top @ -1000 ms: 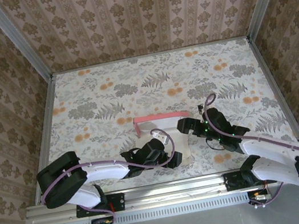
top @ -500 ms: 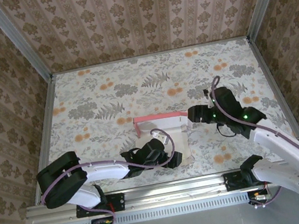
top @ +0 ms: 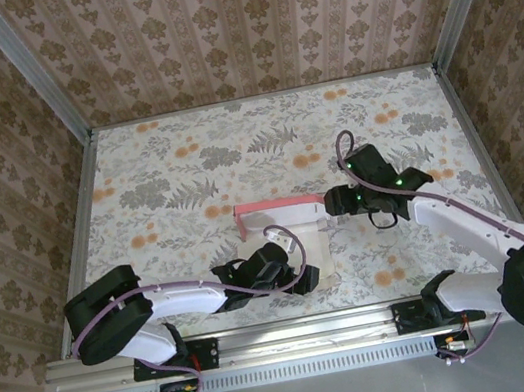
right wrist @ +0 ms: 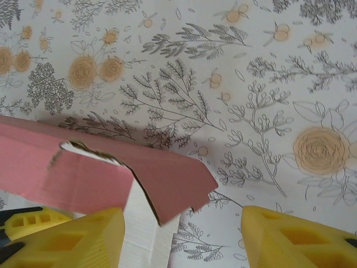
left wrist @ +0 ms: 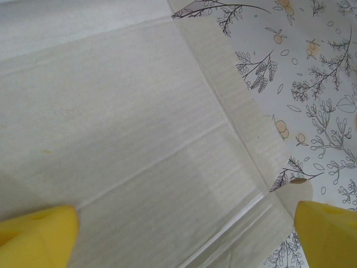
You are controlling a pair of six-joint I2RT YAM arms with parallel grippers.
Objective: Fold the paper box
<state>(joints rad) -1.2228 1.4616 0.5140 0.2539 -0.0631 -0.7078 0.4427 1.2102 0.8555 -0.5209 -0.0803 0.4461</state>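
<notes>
Seen from above, the left gripper (top: 307,275) and its wrist cover the near part of the paper box (top: 292,219), hiding that edge and the fingertips. The right gripper (top: 333,206) is too small there to tell how its jaws stand. In the left wrist view the box runs off the top, left and bottom edges, and the bottom corners cut off both yellow fingers (left wrist: 36,237). In the right wrist view the box's pink wall runs off the left edge. The bottom edge cuts both fingers (right wrist: 67,240) there. Whether the left one touches the card cannot be told.
</notes>
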